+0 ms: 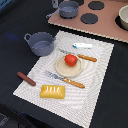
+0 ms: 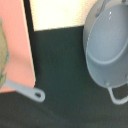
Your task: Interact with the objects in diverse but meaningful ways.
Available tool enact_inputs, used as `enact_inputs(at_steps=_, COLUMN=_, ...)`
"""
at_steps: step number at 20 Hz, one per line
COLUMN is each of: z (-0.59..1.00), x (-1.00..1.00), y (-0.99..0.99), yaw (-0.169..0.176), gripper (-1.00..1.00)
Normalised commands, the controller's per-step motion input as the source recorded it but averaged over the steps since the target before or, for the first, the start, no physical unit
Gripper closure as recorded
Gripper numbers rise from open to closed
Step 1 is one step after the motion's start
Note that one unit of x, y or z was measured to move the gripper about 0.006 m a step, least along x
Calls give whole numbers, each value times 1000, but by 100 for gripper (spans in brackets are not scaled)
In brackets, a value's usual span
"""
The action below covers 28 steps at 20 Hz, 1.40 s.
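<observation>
On the white placemat (image 1: 95,65) that covers the middle of the dark worktop (image 1: 15,30), the toy food is laid out. The red tomato (image 1: 71,59) sits on a small round plate (image 1: 62,68) at the mat's centre, with a fork (image 1: 65,79) and a knife (image 1: 80,56) on either side of the plate. The bread loaf (image 1: 52,91) lies near the mat's front edge, the white fish (image 1: 82,45) near its far edge, and the brown sausage (image 1: 26,78) across the mat's edge on the exterior view's left. The blue-grey pot (image 1: 41,43) stands at the mat's far corner.

The hand appears in neither view, so I cannot tell whether it is apart or together; the wrist view looks down on the pot (image 2: 107,45).

The pot looks light, stiff and smooth. I would take it by the rim or a loop handle (image 2: 120,95).
</observation>
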Motion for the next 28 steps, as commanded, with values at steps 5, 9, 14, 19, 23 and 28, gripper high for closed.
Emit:
enact_inputs(at_steps=5, z=-187, x=731, y=-575, yaw=3, gripper=-100)
enact_inputs(at_steps=9, z=-250, x=651, y=-663, yaw=19, gripper=-100)
enact_inputs(at_steps=14, z=-255, x=649, y=-665, yaw=21, gripper=-100)
enact_inputs(at_steps=19, z=-178, x=673, y=-462, yaw=21, gripper=-100)
enact_inputs(at_steps=23, z=-39, x=787, y=-203, yaw=5, gripper=-100)
enact_inputs(at_steps=28, z=-193, x=583, y=-125, yaw=9, gripper=-100)
